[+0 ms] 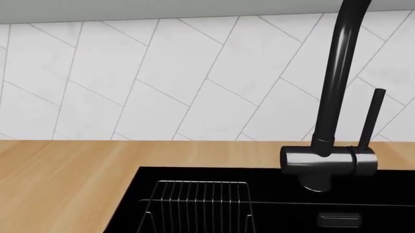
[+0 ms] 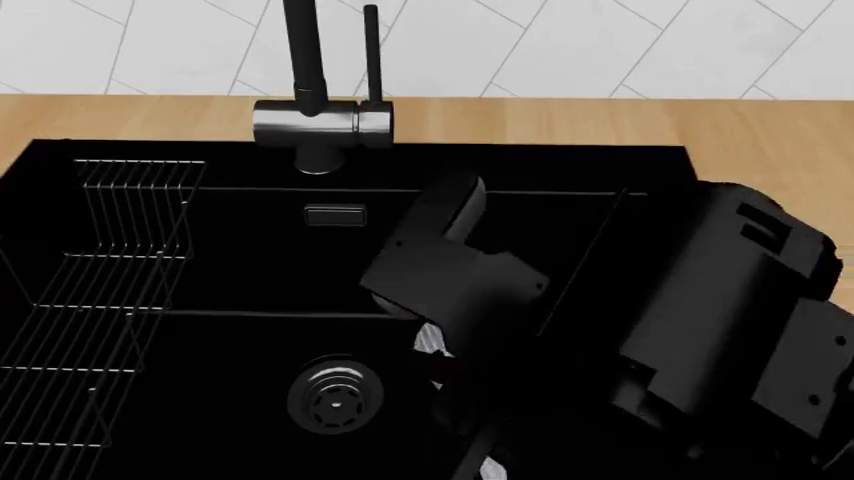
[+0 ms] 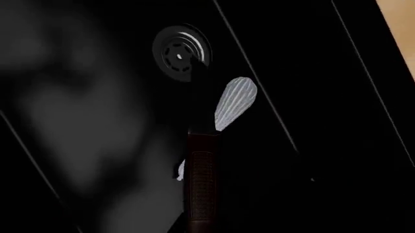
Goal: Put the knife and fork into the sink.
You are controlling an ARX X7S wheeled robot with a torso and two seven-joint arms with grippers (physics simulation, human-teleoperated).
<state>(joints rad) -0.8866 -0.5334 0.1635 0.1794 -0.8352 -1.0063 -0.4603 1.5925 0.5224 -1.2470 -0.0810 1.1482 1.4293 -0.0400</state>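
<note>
The black knife (image 3: pixel 199 165) points its blade at the round drain (image 3: pixel 181 52), over the floor of the black sink (image 3: pixel 97 121). Its handle runs down into my right gripper (image 3: pixel 199 225), which looks shut on it, though the fingers are lost in the dark. In the head view the right arm (image 2: pixel 454 270) reaches down into the sink (image 2: pixel 240 340) beside the drain (image 2: pixel 332 395). The fork is in view. My left gripper does not show; its wrist view looks at the sink's far rim (image 1: pixel 149 174).
The silver fork with a ribbed oval head (image 3: pixel 234 101) lies behind the knife; a sliver of it (image 2: pixel 429 342) shows by the arm. The faucet (image 2: pixel 320 122) (image 1: pixel 331 160) stands at the back. A wire rack (image 2: pixel 100 300) (image 1: pixel 198 204) fills the sink's left. Wooden counter (image 2: pixel 761 130) surrounds it.
</note>
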